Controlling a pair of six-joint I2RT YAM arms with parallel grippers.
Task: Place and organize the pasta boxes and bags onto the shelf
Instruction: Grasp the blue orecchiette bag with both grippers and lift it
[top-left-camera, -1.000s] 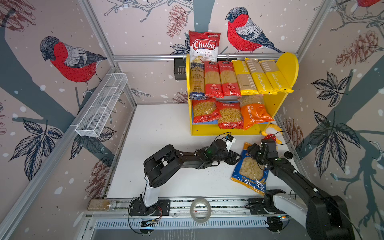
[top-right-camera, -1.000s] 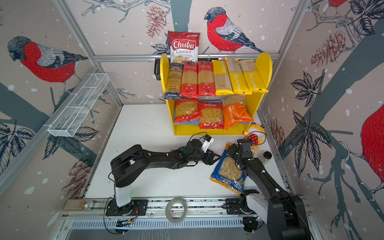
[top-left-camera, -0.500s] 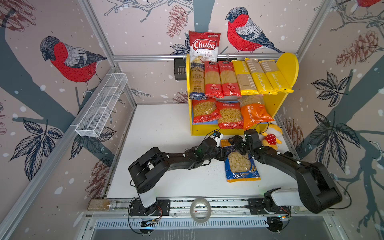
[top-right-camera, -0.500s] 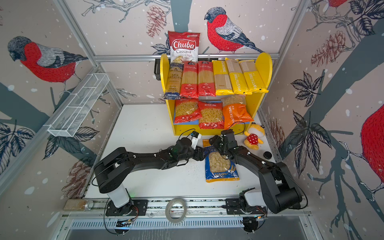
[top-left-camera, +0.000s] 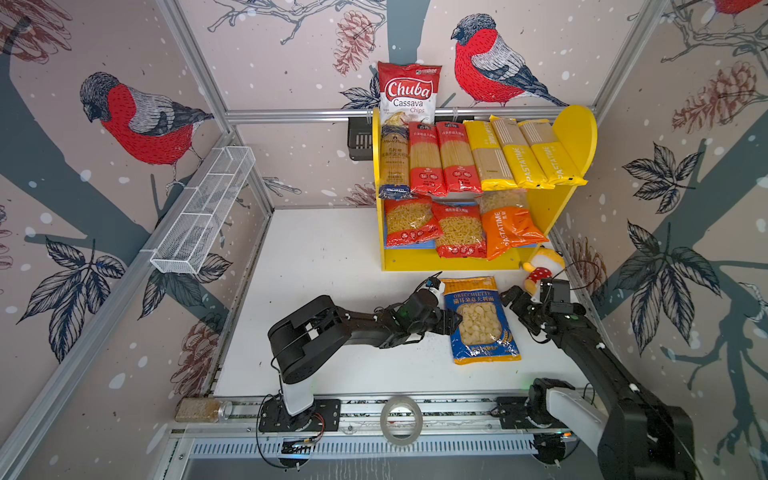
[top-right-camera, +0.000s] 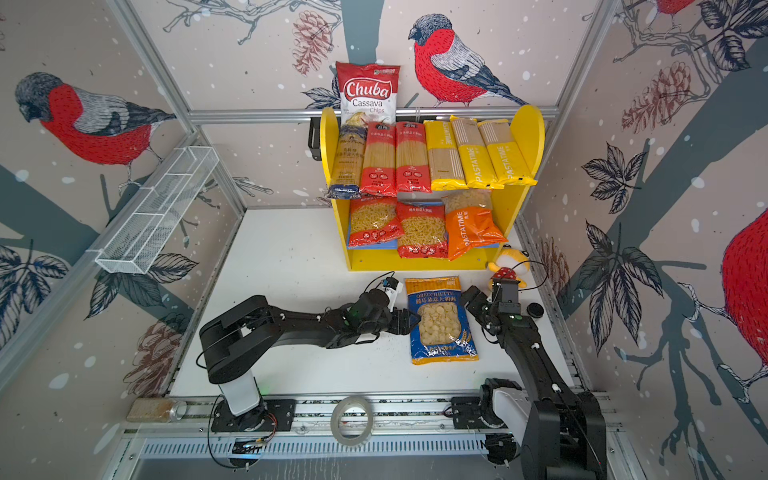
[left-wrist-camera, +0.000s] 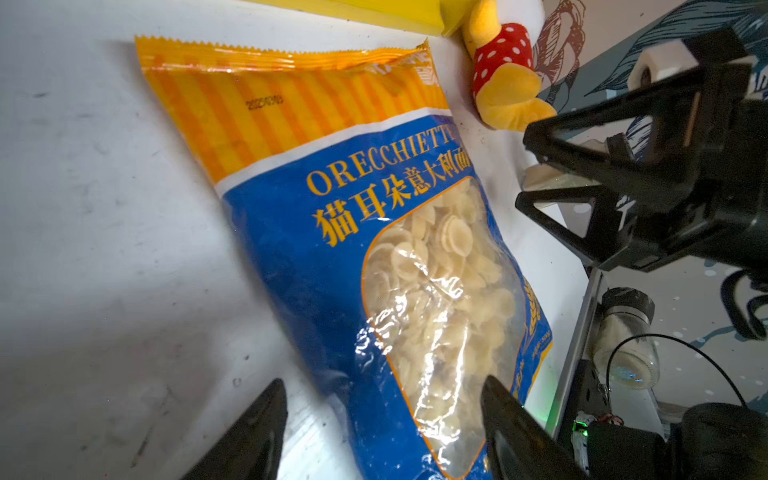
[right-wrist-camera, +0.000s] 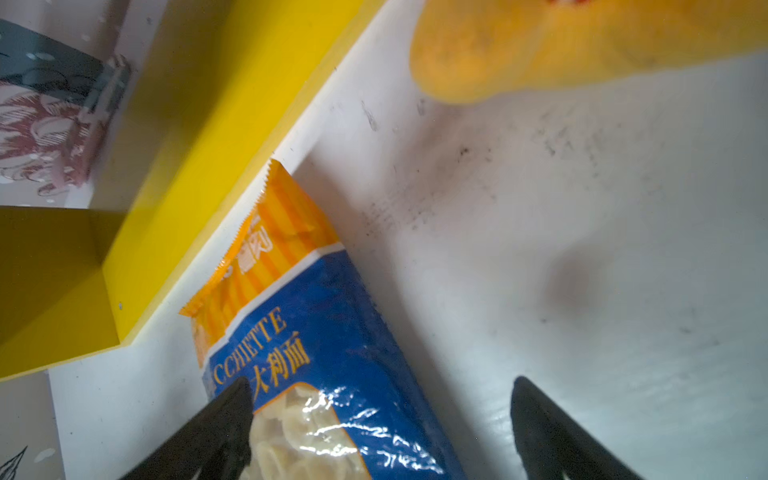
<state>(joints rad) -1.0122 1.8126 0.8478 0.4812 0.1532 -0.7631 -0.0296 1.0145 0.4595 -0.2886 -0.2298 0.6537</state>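
Spread jaws on both arms, pinching nothing — pre-grasp, either side of the orecchiette bag (top-left-camera: 478, 320) on the bench (top-left-camera: 332, 257). Next: close on an edge, lift to the shelf (top-left-camera: 575, 133).

In the left wrist view the orecchiette bag (left-wrist-camera: 332, 249) runs out of frame partway along its window, and the left gripper (left-wrist-camera: 382, 384) shows fingertips only. The right wrist view blurs and crops the plush toy (right-wrist-camera: 540, 41). In both top views the black slotted basket (top-left-camera: 359, 139), at the shelf's (top-left-camera: 575, 133) eleven o'clock, sits mostly hidden behind it.
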